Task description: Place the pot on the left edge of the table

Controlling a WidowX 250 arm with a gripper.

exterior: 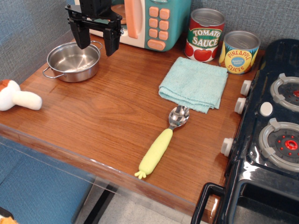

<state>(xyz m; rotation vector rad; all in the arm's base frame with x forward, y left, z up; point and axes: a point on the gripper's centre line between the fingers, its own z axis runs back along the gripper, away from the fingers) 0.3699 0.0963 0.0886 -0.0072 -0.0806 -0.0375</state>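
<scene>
The pot [72, 60] sits below the spread, empty fingers [84, 38] at the desk's [107, 116] left edge, so placement looks done.

A play-kitchen setup: toy stove [271, 135], toy microwave [149, 21] and 2 cans [222, 42] on a table [107, 116].

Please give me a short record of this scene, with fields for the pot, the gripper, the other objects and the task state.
pot: empty, upright, on the table near its left edge
gripper: open, raised above the pot's right rim, holding nothing
other objects: towel, spoon, two cans, toy microwave, toy stove, mushroom toy
task state: pot appears placed
</scene>
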